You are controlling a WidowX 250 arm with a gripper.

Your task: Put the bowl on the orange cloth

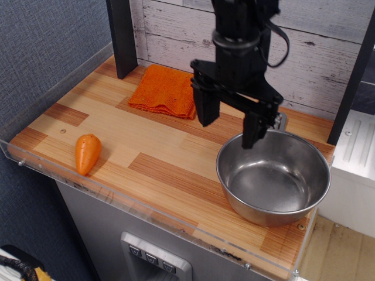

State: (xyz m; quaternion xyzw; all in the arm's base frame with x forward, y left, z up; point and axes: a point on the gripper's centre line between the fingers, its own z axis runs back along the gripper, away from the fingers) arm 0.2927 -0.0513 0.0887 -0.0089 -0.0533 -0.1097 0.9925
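The bowl sat on the wooden counter, a deep round vessel of shiny stainless steel with a rolled rim and a smooth, dully reflecting interior. It held nothing. Taking the bowl as the landmark, the black gripper hung just above and to the left of its back-left rim, with its two blocky, straight fingers spread wide apart and pointing down. One finger reached over the rim edge of the bowl, the other stood over bare wood to the bowl's left; nothing was held between them. Whether the nearer finger touched the rim could not be told.

The orange cloth lay well to the left of the bowl and farther back, a folded, roughly square towel with a nubby woven texture, flat on the counter and apart from the gripper. An orange toy carrot, smooth, plump and tapered to a point, lay far to the left of the bowl near the counter's front edge. Behind the bowl, mostly hidden by the gripper, a grey slotted utensil showed only a sliver. The counter was of striped light and dark wood planks, edged by a clear plastic lip.
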